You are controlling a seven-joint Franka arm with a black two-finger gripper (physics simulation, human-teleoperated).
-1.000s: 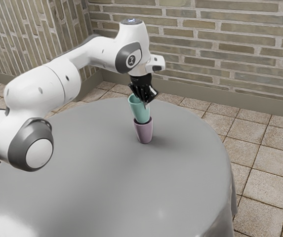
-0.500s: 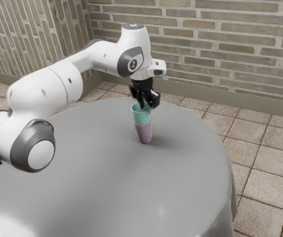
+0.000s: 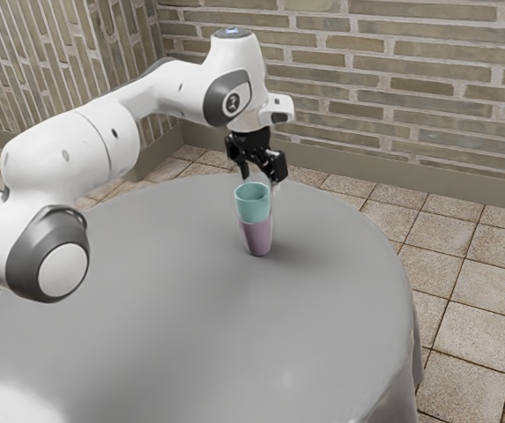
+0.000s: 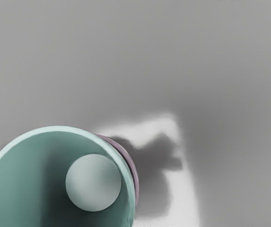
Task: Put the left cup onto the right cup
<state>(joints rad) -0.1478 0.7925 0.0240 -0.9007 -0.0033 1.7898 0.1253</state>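
My white arm had lifted in the last moment, and with it my black two-finger claw. Half a second earlier the claw was down at the rim of the tall teal plastic cup; now it hung just above that rim, fingers spread and holding nothing. The teal cup stayed behind, directly beneath the claw, seated upright in the shorter mauve plastic cup. In the wrist view I looked straight down into the teal cup, with only a sliver of the mauve cup showing past its edge. I judged the stacking done, with only my retreat left.

Around me, the brick wall stood well behind the claw and the tiled floor lay far below and beyond it. The round grey table spread under the claw on all sides, bearing the two cups. Nothing blocked the way straight up; the only hazard I saw was clipping the teal rim if I swung sideways too soon.
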